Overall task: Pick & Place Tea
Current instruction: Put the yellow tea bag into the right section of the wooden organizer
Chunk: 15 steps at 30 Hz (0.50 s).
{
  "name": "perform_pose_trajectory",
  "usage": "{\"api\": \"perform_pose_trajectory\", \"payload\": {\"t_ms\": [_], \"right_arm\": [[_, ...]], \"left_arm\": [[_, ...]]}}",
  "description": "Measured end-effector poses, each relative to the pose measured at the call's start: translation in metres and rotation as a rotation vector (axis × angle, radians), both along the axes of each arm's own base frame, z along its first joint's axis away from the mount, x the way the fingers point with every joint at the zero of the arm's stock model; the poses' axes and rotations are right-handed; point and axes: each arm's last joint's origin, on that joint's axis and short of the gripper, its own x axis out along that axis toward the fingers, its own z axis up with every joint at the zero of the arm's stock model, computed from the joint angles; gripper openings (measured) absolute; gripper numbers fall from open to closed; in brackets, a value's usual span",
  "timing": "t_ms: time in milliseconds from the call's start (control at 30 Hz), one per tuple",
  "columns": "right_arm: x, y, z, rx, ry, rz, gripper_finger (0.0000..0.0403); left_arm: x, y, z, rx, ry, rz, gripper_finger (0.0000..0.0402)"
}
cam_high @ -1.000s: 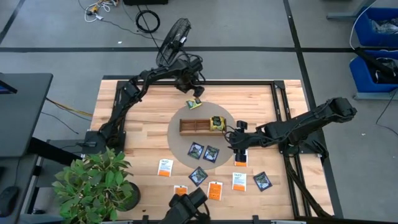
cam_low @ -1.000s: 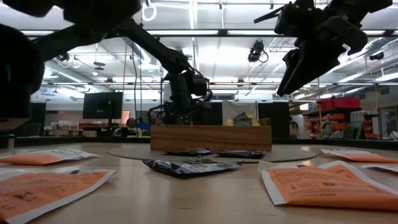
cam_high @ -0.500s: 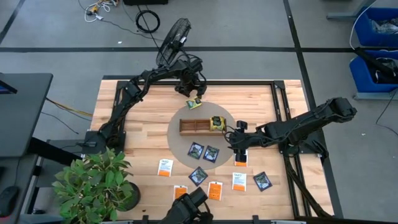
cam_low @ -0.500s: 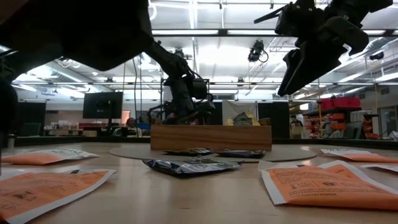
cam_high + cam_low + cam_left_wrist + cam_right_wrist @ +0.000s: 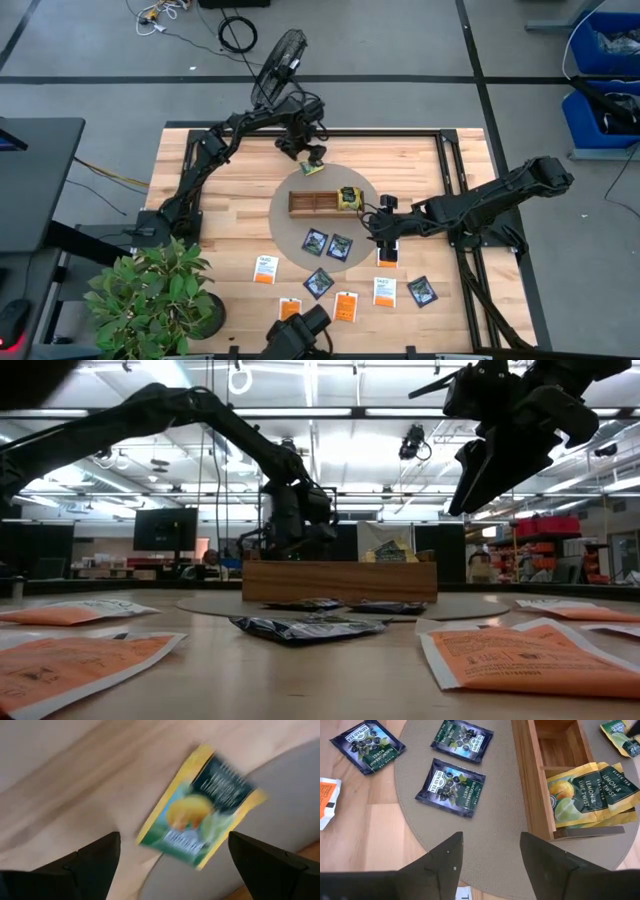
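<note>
A yellow-green tea packet (image 5: 200, 815) lies flat, half on the round grey mat (image 5: 290, 225) and half on the wood at its far edge; the same packet (image 5: 313, 168) shows in the high view. My left gripper (image 5: 174, 840) hangs open just above it, pointing steeply down, one finger on either side, touching nothing. The wooden tray (image 5: 318, 204) holds two yellow-green packets (image 5: 590, 795) in its right end compartment. My right gripper (image 5: 491, 842) waits open above the mat's right part, near two dark blue packets (image 5: 451, 785).
More packets lie toward the near edge: a dark blue one (image 5: 318, 283), white-and-orange ones (image 5: 264, 268), orange ones (image 5: 345, 306), another dark one (image 5: 422, 291). A potted plant (image 5: 155, 295) stands at the near left corner. A camera mount (image 5: 300, 335) sits at the near edge.
My left gripper has tipped more steeply downward and sunk a little toward the yellow-green packet at the mat's far edge, staying open. The packet has not moved.
</note>
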Motion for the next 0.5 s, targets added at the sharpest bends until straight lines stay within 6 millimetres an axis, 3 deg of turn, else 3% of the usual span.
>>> {"api": "perform_pose_trajectory", "payload": {"t_ms": [300,500], "right_arm": [[0.0,0.0,0.0,-0.003,-0.003,0.005,0.0205],[0.0,0.0,0.0,-0.002,-0.003,0.004,0.0205]], "left_arm": [[-0.004,0.004,0.012,0.228,0.18,-0.076,0.0373],[0.0,-0.003,0.01,0.258,0.208,-0.164,0.0373]]}}
